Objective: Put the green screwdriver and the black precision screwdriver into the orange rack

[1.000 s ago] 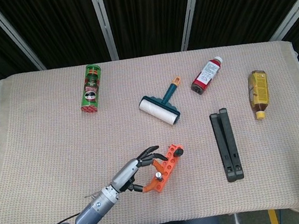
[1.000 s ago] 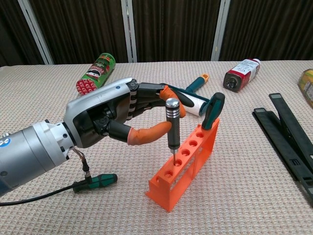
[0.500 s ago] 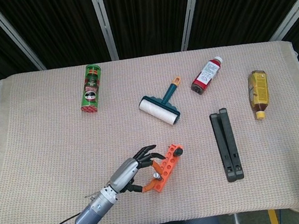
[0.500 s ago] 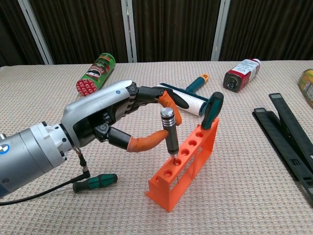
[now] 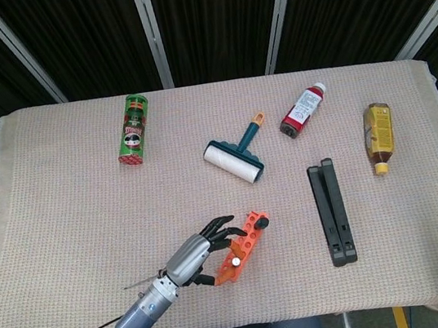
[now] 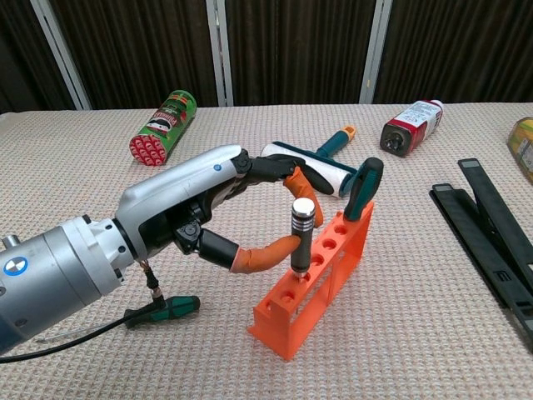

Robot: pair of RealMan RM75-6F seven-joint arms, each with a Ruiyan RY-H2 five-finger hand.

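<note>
Pinching the black precision screwdriver (image 6: 301, 237) between thumb and a forefinger, your left robot hand (image 6: 200, 208) has it seated in the orange rack (image 6: 321, 279), in a hole toward the near end. The shaft is down in the hole and only the knurled handle shows above the rack top; it leans slightly, which I'd put down to the fingertips (image 6: 275, 247) touching it from the side. The other fingers are spread clear over the rack, so the pinch is the only contact. The right robot hand just shows at the head view's right edge.

The green screwdriver (image 6: 362, 187) stands in the rack's far end, handle up, tilted toward the back of the surface. Looks seated, so both tools are in, and the task reads as nearly done bar the release.

The rack sits near the front edge of the surface, about midway across, long axis running diagonally away from you. It's light printed plastic by the look, so open the pinch straight outward; dragging sideways could tip it.

A small green-handled driver (image 6: 162, 310) lies beside the cable by your wrist, at the front edge. It isn't the task tool; ignore it.
</note>
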